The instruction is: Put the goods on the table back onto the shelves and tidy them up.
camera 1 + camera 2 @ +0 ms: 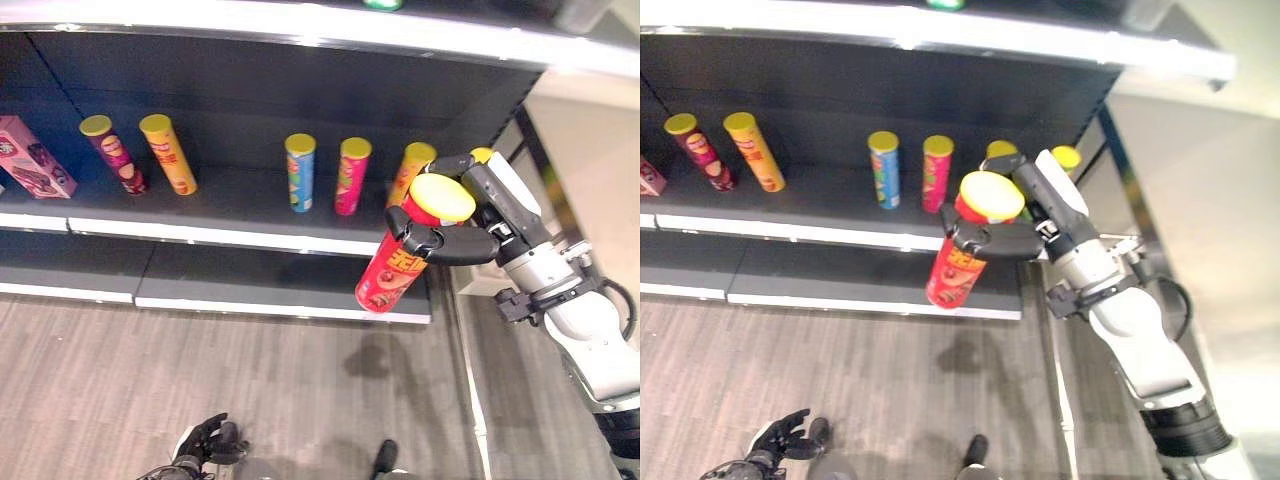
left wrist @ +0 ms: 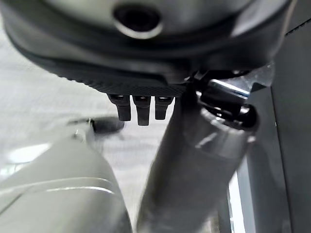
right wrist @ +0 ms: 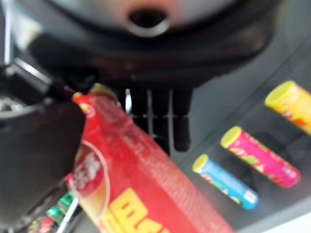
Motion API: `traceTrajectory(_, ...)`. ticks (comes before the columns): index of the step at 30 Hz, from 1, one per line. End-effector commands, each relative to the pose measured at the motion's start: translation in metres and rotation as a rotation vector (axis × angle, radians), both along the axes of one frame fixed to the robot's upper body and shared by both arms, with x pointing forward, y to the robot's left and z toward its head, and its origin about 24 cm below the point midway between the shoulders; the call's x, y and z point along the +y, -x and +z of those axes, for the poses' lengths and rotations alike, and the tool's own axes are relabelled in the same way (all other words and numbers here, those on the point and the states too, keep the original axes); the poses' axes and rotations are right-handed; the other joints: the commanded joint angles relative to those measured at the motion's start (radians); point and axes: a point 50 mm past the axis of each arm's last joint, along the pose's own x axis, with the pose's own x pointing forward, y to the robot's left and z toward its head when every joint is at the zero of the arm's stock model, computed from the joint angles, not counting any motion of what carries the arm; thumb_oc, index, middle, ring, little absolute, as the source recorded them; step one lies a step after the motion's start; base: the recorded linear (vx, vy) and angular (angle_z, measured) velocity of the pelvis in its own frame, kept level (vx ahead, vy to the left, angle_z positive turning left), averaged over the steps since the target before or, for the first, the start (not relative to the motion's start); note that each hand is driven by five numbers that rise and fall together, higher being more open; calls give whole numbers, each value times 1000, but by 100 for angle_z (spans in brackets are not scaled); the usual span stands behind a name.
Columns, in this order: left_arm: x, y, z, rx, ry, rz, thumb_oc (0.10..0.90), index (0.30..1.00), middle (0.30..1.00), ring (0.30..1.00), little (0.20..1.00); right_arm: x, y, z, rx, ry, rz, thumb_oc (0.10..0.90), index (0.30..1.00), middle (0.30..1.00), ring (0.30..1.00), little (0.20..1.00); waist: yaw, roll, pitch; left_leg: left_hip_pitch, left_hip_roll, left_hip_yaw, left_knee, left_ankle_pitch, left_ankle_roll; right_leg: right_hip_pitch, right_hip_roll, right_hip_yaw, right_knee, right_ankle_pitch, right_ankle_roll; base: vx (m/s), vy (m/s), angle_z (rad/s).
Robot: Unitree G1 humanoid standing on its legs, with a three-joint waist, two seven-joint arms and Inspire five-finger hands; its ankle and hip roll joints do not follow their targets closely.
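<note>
Left hand (image 1: 208,440) low by floor, farther from camera, fingers loosely curled, holding nothing. Right hand (image 1: 455,240) raised before shelf (image 1: 250,240), fingers and thumb wrapped round upper part of red can (image 1: 400,262), just below its yellow lid. Can tilted, in air, bottom over shelf front edge. Blue can (image 1: 300,172) and pink can (image 1: 351,176) upright on shelf, just left. Likely light, stiff cardboard tube, smooth and slippery; grip mid-body, gently, not lid.
</note>
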Motion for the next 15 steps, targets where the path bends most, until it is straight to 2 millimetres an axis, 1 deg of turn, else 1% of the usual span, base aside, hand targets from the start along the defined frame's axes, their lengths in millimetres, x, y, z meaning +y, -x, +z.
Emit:
traceTrajectory(1,19,7,11,-24,-110,-66,800,900,900,900,900,12,12,57,-310,112,31,400,300,300,300,300,23,51,-112,16,8,1,13,-100,44,-39,-17,40,67,-91,90,61,408,74)
traceTrajectory(3,29,9,13,-15,-143,-60,800,900,900,900,900,16,10,55,-320,103,24,400,300,300,300,300,28,47,-104,43,-35,22,7,-124,75,-58,-61,49,116,-74,83,46,350,28)
traceTrajectory(4,34,11,14,-10,-157,-44,800,900,900,900,900,20,9,55,-329,95,30,400,300,300,300,300,33,50,-99,52,-44,37,3,-130,86,-73,-72,37,142,-59,74,19,306,-5)
traceTrajectory(5,39,12,16,-9,-168,-30,800,900,900,900,900,22,7,54,-333,92,34,400,300,300,300,300,38,51,-94,59,-52,50,0,-133,95,-87,-77,28,167,-56,70,19,269,-22)
traceTrajectory(6,43,14,17,-5,-180,-17,800,900,900,900,900,24,6,52,-325,88,36,400,300,300,300,300,36,53,-83,72,-54,61,-3,-136,100,-102,-65,40,212,-62,58,10,167,-29)
traceTrajectory(7,43,14,17,-6,-180,-17,800,900,900,900,900,25,6,52,-326,88,36,400,300,300,300,300,36,52,-84,70,-56,62,-4,-133,102,-105,-67,41,211,-60,58,24,195,-26)
traceTrajectory(8,48,15,19,-10,-187,12,800,900,900,900,900,26,4,50,-323,92,29,400,300,300,300,300,35,60,-67,81,-61,66,-12,-130,113,-139,-9,87,253,-90,43,19,164,-6)
traceTrajectory(9,49,15,19,-11,-185,23,800,900,900,900,900,28,2,51,-333,93,29,400,300,300,300,300,36,63,-66,76,-65,70,-12,-127,115,-154,19,89,248,-103,39,42,180,3)
traceTrajectory(11,45,12,19,-24,-176,29,800,900,900,900,900,31,0,53,-345,85,30,400,300,300,300,300,34,63,-55,72,-73,62,-12,-126,115,-164,71,102,201,-123,36,32,27,-4)
traceTrajectory(12,45,11,18,-13,-188,7,800,900,900,900,900,29,-2,53,-357,95,5,400,300,300,300,300,32,59,-45,70,-80,56,-12,-129,117,-157,100,129,156,-140,28,61,-27,-10)
traceTrajectory(13,43,7,20,-35,-182,-2,800,900,900,900,900,31,-3,53,-359,84,10,400,300,300,300,300,37,54,-46,62,-88,39,-6,-126,117,-136,110,159,112,-136,43,79,-34,-5)
traceTrajectory(14,39,8,19,-36,-166,4,800,900,900,900,900,39,-5,53,-365,80,32,400,300,300,300,300,40,48,-46,58,-93,29,-1,-124,118,-125,121,180,89,-125,40,101,-47,22)
traceTrajectory(15,35,11,15,-30,-153,18,800,900,900,900,900,43,-6,51,-359,77,31,400,300,300,300,300,45,44,-51,57,-93,25,-3,-123,118,-116,128,186,69,-117,40,106,-72,27)
